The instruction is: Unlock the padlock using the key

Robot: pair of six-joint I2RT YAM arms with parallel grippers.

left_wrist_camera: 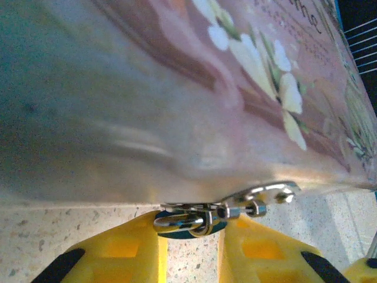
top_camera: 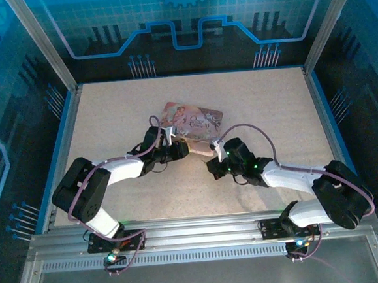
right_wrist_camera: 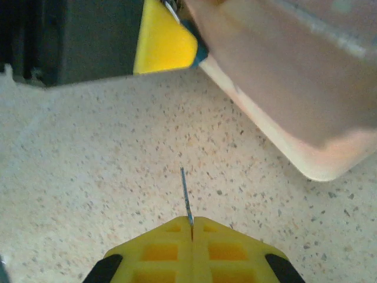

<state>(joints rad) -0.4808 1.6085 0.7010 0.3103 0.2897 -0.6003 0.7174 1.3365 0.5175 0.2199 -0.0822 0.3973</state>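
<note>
Right gripper (right_wrist_camera: 191,227) clamping tight on key (right_wrist_camera: 185,191); thin blade projecting forward past fingertips over speckled table (right_wrist_camera: 88,177), tip standing apart from left gripper (left_wrist_camera: 193,230). Left gripper pinching padlock (left_wrist_camera: 185,222) between yellow fingers (left_wrist_camera: 135,247), padlock sitting at lower edge of pink box (left_wrist_camera: 177,88). Silver links (left_wrist_camera: 268,193) running from padlock along box edge. Box lying mid-table, just beyond both grippers.
</note>
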